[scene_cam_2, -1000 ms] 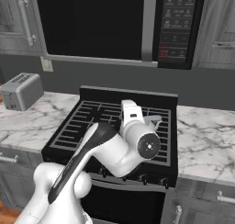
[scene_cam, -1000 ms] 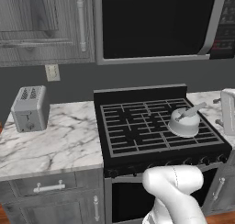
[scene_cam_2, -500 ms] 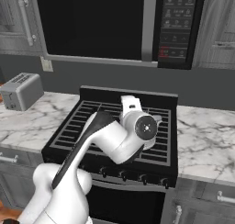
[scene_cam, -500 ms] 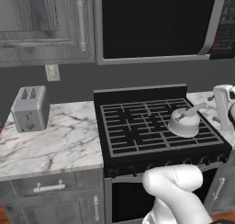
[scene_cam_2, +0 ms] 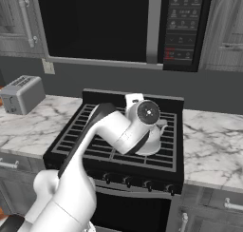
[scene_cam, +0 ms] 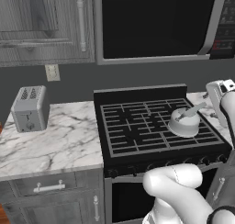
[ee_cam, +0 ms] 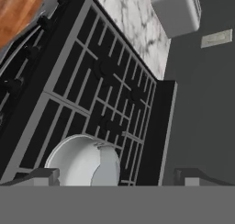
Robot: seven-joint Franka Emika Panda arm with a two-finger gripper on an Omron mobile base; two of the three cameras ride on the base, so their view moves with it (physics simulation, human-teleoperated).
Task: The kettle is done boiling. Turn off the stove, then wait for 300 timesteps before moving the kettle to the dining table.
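The kettle (scene_cam: 184,122) sits on the stove's (scene_cam: 137,126) right-hand grate, rigid, smooth metal and likely slippery, so the wide-spread, empty gripper (ee_cam: 114,176) above it should probably pinch the slanted handle (scene_cam: 193,111).

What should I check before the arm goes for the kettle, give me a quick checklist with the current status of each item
1. Gripper open: ok, its tips stand wide apart in the hand view.
2. Kettle upright on the stove grate: ok.
3. Kettle handle free of obstruction: ok, it slants up in the open.
4. Gripper lined up over the kettle: ok, the kettle sits between the tips in the hand view, not yet touched.
5. Burner off: cannot tell, the knobs are too small to read.
6. Toaster clear of the path: ok, it stands on the left counter.
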